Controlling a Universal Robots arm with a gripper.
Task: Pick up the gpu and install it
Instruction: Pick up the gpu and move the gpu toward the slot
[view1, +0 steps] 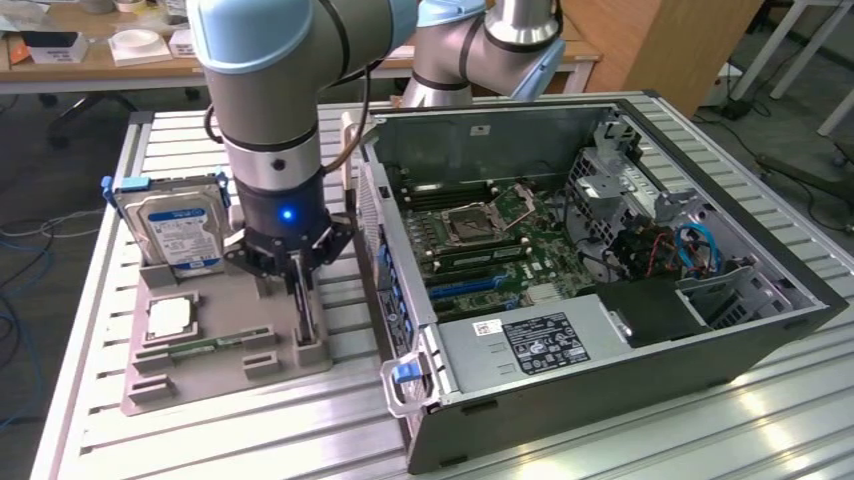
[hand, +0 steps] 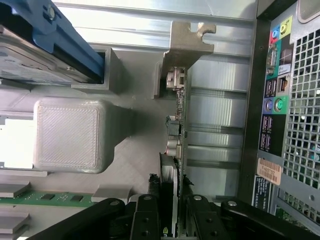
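The pincer (view1: 295, 272) pinches the gpu (hand: 176, 131), which stands on edge in the tray (view1: 214, 380) right below it. The hard drive (view1: 180, 225) stands just beside the pincer.

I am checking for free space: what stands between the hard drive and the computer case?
In the exterior view, the gripper is there, closed on the gpu, which stands on edge in the grey tray.
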